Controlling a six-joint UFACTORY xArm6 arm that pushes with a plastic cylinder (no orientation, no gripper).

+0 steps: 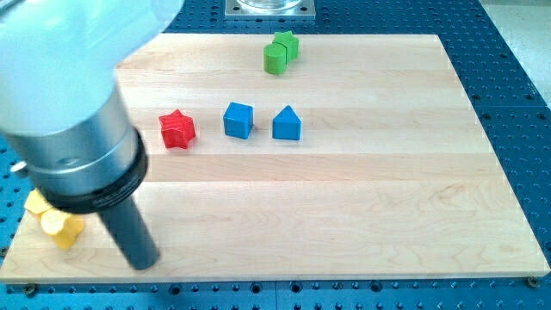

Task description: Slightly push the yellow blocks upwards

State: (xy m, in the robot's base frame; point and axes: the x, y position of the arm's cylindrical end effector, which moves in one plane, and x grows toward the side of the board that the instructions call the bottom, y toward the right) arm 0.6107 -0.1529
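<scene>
Two yellow blocks sit at the board's lower left corner. One yellow block (62,229) lies near the view's left edge, its shape unclear. The other yellow block (36,203) is just above and left of it, partly hidden by the arm's body. The two touch. My tip (145,263) rests on the board to the right of the yellow blocks, about a block's width from the nearer one and slightly lower.
A red star block (177,129) lies left of centre. A blue cube (238,120) and a blue triangular block (287,124) sit beside it. Two green blocks (280,52) touch near the top edge. The wooden board (387,198) is ringed by a blue perforated table.
</scene>
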